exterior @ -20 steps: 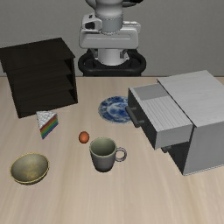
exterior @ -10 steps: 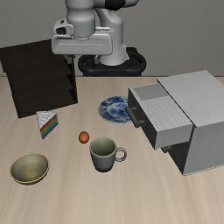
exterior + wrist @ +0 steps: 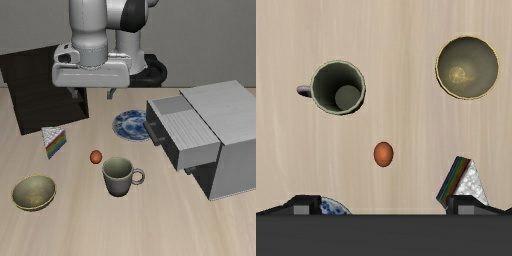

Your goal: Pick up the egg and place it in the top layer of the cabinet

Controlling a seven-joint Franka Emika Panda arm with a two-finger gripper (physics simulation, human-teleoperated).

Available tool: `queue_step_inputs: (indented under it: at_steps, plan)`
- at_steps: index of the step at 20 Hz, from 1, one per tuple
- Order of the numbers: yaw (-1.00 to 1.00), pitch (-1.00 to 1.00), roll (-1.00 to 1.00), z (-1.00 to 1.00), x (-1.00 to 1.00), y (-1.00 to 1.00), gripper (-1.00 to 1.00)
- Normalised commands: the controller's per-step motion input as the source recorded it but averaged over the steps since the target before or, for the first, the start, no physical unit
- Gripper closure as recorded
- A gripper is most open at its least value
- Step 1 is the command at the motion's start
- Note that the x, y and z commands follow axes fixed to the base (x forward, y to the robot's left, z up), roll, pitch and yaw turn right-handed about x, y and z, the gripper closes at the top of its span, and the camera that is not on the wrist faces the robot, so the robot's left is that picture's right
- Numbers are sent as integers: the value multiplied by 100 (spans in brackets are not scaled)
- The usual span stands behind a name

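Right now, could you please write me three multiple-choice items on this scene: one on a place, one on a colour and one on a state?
1. Where does the egg lie in relation to the mug?
A. inside it
B. beside it, on the table
C. under it

2. What colour is the plate?
A. blue
B. red
C. yellow

3. The top drawer of the grey cabinet is:
A. shut
B. taken out
C. pulled open

Answers:
1 B: the egg rests on bare wood next to the mug.
2 A: its pattern is blue.
3 C: it juts out from the cabinet's front.
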Motion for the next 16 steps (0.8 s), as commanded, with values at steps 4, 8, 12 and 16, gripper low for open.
queue_step_inputs:
  at_steps: [4,8,12,16]
  plan:
    - [0,0,0,-100,0,0,-100]
    - [0,0,0,-100,0,0,-100]
    - [0,0,0,-100,0,0,-100]
    - [0,0,0,-75,-25,0,-100]
